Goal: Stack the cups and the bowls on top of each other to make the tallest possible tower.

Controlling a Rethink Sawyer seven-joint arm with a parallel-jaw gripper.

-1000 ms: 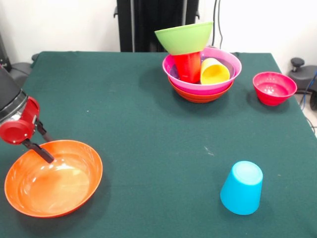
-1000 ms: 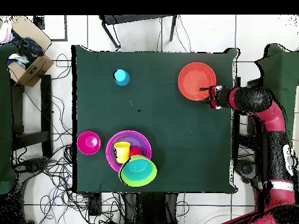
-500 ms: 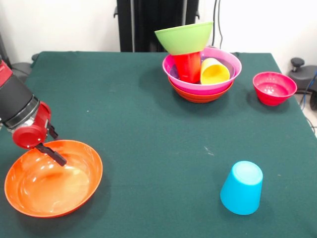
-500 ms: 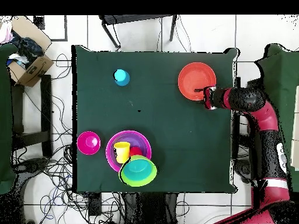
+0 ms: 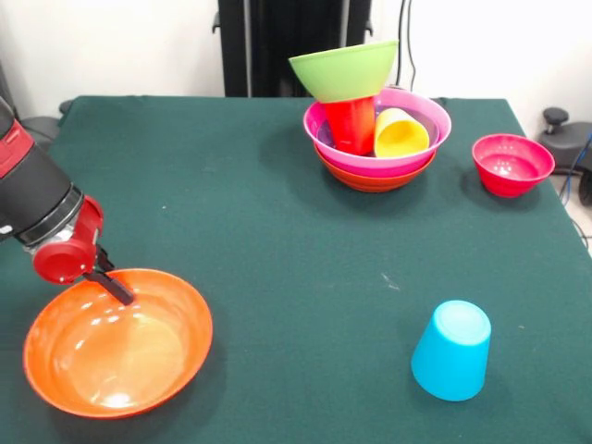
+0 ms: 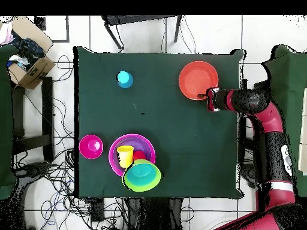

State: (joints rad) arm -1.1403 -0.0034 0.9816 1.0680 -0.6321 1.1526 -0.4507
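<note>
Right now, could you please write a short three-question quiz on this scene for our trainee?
1. True or false: the blue cup stands upside down, apart from the tower.
2. Which bowl tops the tower? A) crimson B) lime C) purple
3. Fill in: the claw reaches over the rim of the lone ____ bowl.

Key: 1 true. 2 B: the lime bowl sits on the red cup, beside the yellow cup. 3 orange.
</note>
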